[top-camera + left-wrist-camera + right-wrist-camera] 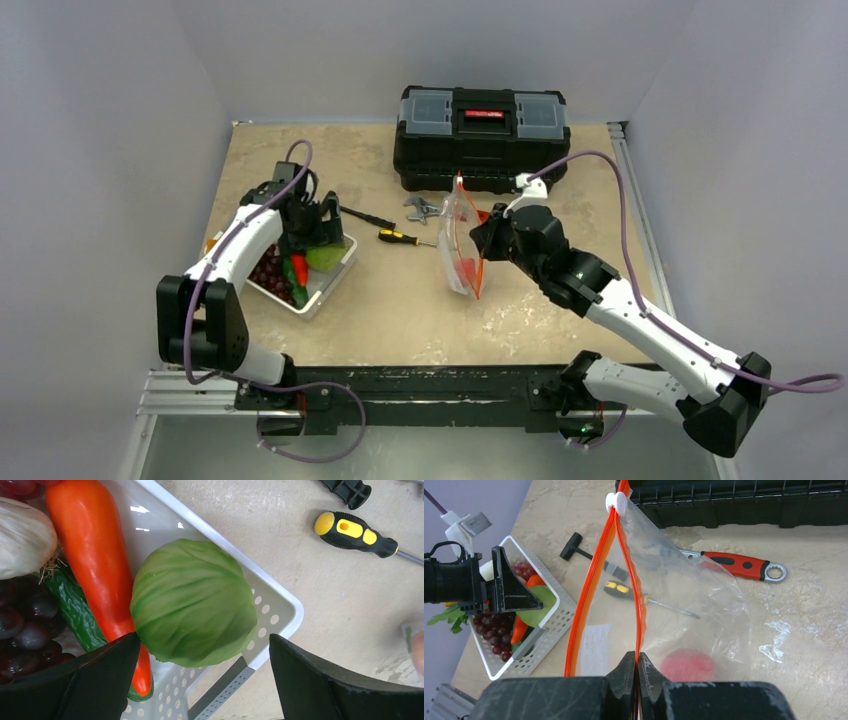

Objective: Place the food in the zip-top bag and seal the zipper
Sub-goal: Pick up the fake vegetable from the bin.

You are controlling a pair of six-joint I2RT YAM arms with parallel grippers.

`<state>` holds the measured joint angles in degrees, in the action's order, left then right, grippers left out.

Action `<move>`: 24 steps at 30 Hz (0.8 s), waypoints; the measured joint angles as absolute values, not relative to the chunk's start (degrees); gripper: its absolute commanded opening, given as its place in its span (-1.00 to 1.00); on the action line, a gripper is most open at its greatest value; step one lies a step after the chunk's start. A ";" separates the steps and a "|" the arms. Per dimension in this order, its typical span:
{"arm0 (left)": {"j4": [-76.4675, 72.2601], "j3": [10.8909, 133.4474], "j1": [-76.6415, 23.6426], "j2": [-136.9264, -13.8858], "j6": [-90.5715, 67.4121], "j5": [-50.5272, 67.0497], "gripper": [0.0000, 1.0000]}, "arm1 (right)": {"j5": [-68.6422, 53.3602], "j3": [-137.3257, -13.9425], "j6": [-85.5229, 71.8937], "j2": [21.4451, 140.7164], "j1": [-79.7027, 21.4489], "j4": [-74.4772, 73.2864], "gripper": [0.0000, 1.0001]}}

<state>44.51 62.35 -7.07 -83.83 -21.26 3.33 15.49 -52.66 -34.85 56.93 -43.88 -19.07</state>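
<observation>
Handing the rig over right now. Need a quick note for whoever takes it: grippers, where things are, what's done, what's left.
Left gripper: open, holding nothing, fingers either side of the cabbage in the white basket.
Right gripper: shut on one strip of the zipper, holding the zip-top bag up with its mouth spread open.
Food: one red piece is in the bag. The cabbage, red pepper, cucumber and grapes are in the basket.
Done: bag open, one piece in.
Left: move the rest of the food into the bag, then seal the zipper.
</observation>
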 measured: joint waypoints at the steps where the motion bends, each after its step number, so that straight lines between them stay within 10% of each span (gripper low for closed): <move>1: 44.62 62.74 -6.83 -84.25 -21.21 3.64 1.00 | 15.44 -52.66 -34.79 57.21 -43.88 -18.98 -1.00; 12: 46.13 64.01 -4.86 -88.66 -19.94 6.02 0.71 | 14.63 -52.29 -34.52 58.74 -43.88 -17.39 -1.00; 24: 46.39 64.14 -4.89 -87.22 -18.55 7.53 -0.14 | 13.98 -50.22 -34.94 57.95 -43.88 -17.15 -1.00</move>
<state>46.39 64.14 -4.89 -87.22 -18.55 7.53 13.98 -50.22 -34.94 57.95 -43.88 -17.15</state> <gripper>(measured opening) 0.523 0.004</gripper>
